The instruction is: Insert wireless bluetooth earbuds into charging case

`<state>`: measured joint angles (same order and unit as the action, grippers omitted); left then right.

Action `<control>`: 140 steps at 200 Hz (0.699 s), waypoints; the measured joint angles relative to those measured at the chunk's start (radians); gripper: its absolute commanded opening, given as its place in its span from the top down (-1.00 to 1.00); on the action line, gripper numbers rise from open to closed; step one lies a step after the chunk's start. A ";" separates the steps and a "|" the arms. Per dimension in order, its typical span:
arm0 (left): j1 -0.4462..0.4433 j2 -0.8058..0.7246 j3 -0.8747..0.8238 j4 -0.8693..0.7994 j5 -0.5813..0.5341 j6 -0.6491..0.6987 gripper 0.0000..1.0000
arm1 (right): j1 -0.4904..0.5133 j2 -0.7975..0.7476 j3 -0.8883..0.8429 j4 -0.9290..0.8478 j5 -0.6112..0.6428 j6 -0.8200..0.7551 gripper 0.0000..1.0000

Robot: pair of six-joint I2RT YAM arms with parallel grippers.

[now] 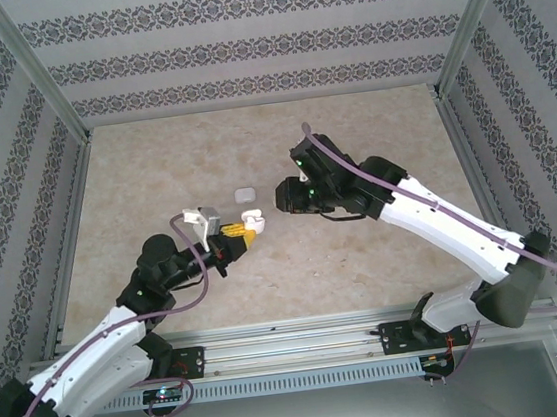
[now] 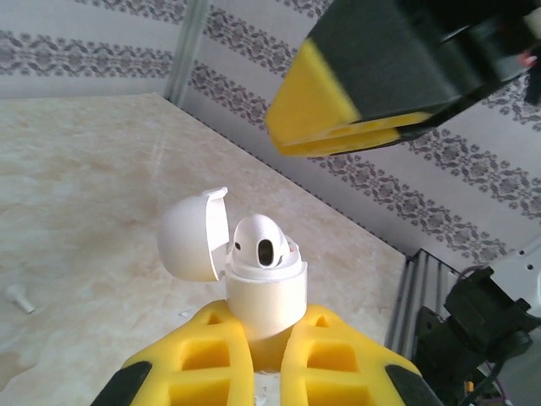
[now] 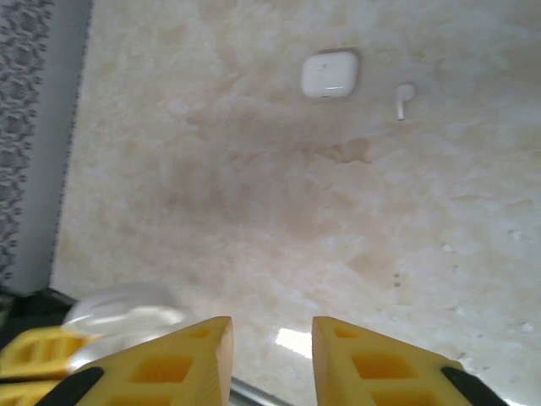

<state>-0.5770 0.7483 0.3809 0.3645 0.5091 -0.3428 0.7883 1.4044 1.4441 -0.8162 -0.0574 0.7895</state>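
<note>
- Left gripper (image 2: 269, 330), bottom centre of the left wrist view: yellow fingers clamped on the lower body of the charging case (image 2: 266, 292), which is held upright off the table (image 1: 155, 182).
- Charging case, contents: one seated earbud (image 2: 262, 241), its rounded head standing proud of the rim. Whether a second sits behind it cannot be told.
- Lid (image 2: 196, 237): flipped back on its hinge, to the left of the case body.
- Right gripper (image 3: 270, 355), bottom of the right wrist view: fingers parted, nothing between them. In the top external view it hangs just right of the held case.
- Closed case (image 3: 330, 74), upper right of the right wrist view: lying flat on the table, lid down, contents hidden.
- Loose earbud (image 3: 404, 100): on the bare table just right of the closed case, not touching it, outside any container.
</note>
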 measured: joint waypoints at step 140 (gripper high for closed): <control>0.003 0.317 -0.027 0.061 -0.065 0.109 1.00 | -0.146 0.805 0.495 -0.136 -0.038 -0.249 0.07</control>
<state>-0.5739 1.0657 0.3538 0.4259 0.4438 -0.2337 0.6426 2.2089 1.9392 -0.9520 -0.0956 0.5404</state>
